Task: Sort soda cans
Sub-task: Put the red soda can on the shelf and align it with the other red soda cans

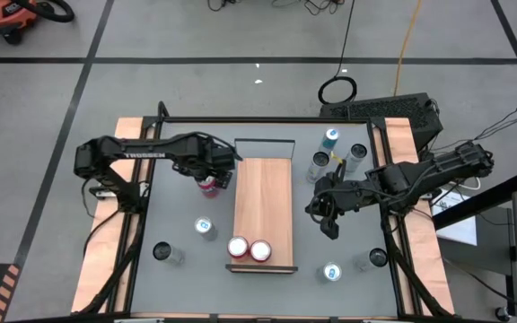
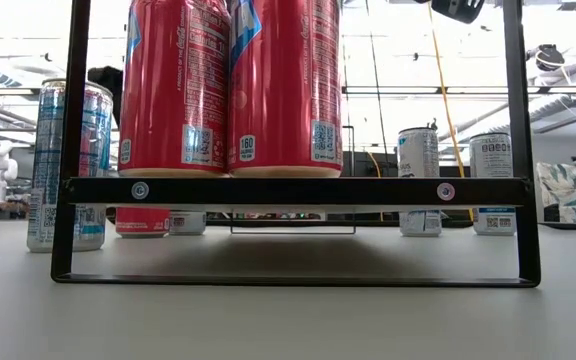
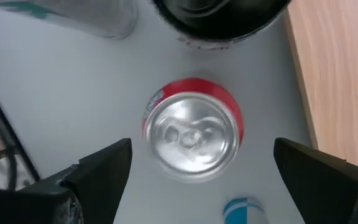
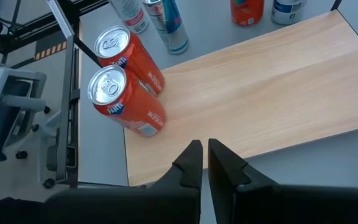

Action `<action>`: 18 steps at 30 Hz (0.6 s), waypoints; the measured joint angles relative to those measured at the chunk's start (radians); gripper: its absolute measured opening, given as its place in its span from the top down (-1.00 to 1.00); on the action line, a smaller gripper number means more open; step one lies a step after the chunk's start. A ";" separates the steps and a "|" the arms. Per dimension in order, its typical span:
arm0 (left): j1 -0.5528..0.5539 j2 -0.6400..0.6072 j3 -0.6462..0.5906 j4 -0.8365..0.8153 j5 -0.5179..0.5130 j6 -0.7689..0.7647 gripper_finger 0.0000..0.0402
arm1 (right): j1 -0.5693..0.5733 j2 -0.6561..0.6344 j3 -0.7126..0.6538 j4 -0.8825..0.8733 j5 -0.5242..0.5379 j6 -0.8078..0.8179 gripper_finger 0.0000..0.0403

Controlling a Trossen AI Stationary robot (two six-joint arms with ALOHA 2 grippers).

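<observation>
A: Left end effector point(image 3: 197, 180) is hanging wide open, straddling a red aluminium can with a silver top point(image 3: 193, 132), which is standing on the grey surface point(image 1: 173, 211) just beside the wooden board point(image 1: 263, 193).

B: Pick step, then. Next it needs to descend, close, lift onto the board beside the two red cans point(image 1: 249, 249).

A: Right end effector point(image 4: 204, 163) is sitting closed, empty, right of the board.
</observation>
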 joint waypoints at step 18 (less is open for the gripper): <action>0.058 0.008 -0.109 0.123 0.088 0.044 -0.88 | 0.000 0.000 0.000 0.000 -0.054 -0.002 1.00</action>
